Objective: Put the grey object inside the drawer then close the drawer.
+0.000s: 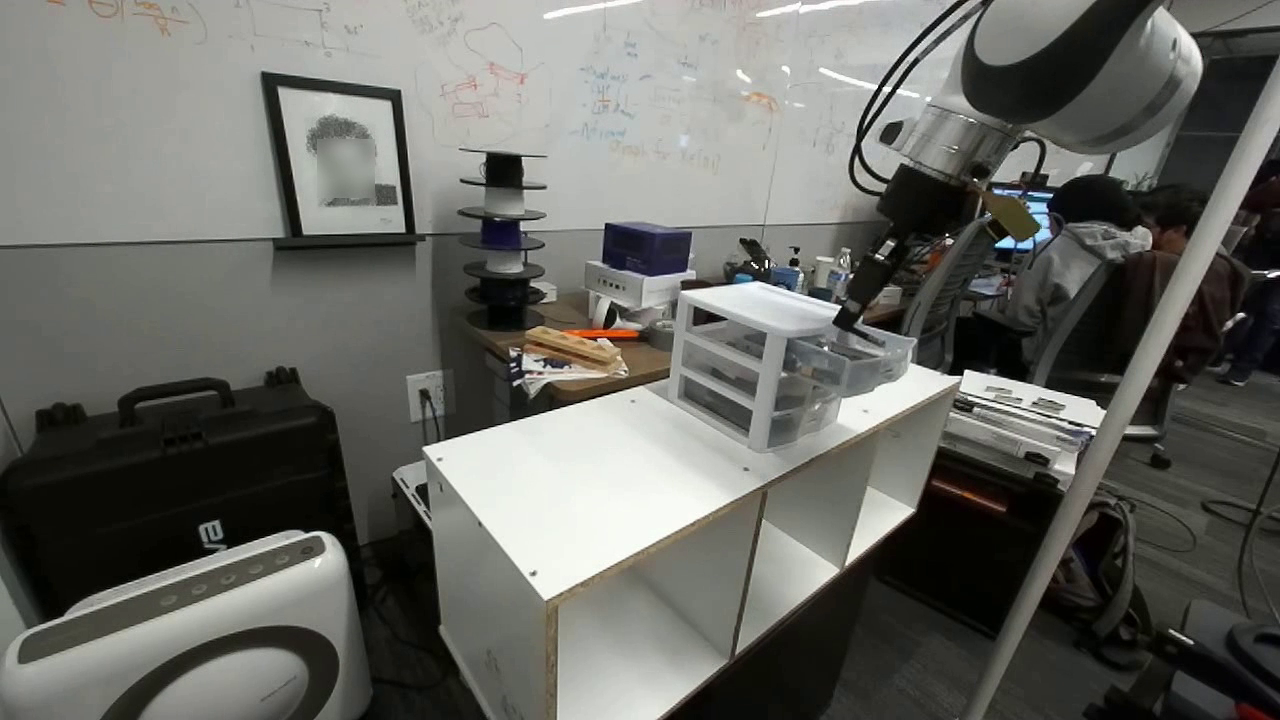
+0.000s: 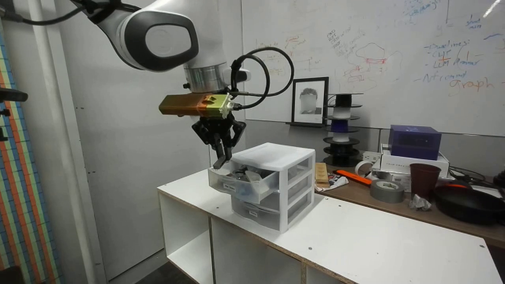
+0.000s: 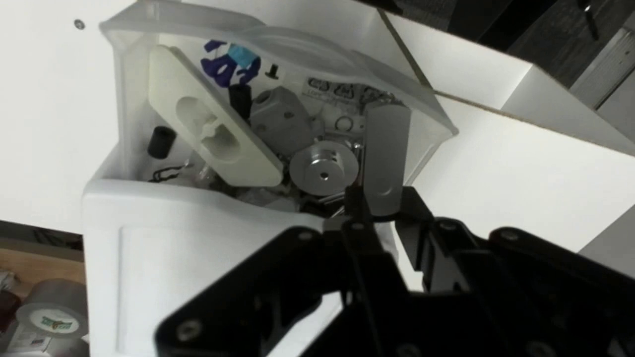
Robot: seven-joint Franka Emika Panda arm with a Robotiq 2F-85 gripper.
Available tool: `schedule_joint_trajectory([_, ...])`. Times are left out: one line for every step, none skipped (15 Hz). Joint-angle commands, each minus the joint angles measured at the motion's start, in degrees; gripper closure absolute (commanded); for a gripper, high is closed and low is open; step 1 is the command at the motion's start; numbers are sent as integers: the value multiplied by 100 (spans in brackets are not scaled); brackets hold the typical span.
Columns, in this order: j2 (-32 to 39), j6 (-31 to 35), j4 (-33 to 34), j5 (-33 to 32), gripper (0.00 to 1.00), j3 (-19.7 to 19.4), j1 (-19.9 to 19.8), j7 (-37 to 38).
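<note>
My gripper point(image 3: 386, 203) is shut on a flat, rounded grey object point(image 3: 388, 153), which sticks out past the fingertips over the drawer. In an exterior view the gripper point(image 2: 223, 154) points down, with the grey object point(image 2: 220, 162) at the open drawer's outer end. In an exterior view the gripper point(image 1: 850, 316) is also above it. The translucent upper drawer point(image 2: 229, 187) is pulled out of the white-framed unit; it also shows in an exterior view point(image 1: 882, 372) and the wrist view point(image 3: 302, 47). I cannot tell whether the grey object touches the drawer's contents.
The drawer holds a pale block point(image 3: 208, 119), a silver disc point(image 3: 324, 168), a grey part point(image 3: 283, 119) and small pieces. The unit's white top point(image 2: 272, 155) stands right beside the gripper. The unit stands on a white cabinet point(image 1: 590, 490). A brown desk point(image 2: 363, 199) with clutter is behind.
</note>
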Motion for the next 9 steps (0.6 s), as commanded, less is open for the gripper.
schedule_joint_trajectory([-29,762,-75,710,93,-145,153,-302])
schedule_joint_trajectory([-7,923,-61,988,93,-149,174,-443])
schedule_joint_trajectory([16,1092,-57,1202,93,-147,192,-558])
schedule_joint_trajectory([41,1257,-57,1423,93,-140,210,-733])
schedule_joint_trajectory([82,1382,-59,1633,92,-37,111,-965])
schedule_joint_trajectory([102,1467,-71,1797,92,-29,112,-1166])
schedule_joint_trajectory([123,1481,-78,1935,92,-22,101,-1341])
schedule_joint_trajectory([163,1504,-75,2082,92,-23,89,-1556])
schedule_joint_trajectory([206,1522,-86,2099,92,-32,70,-1693])
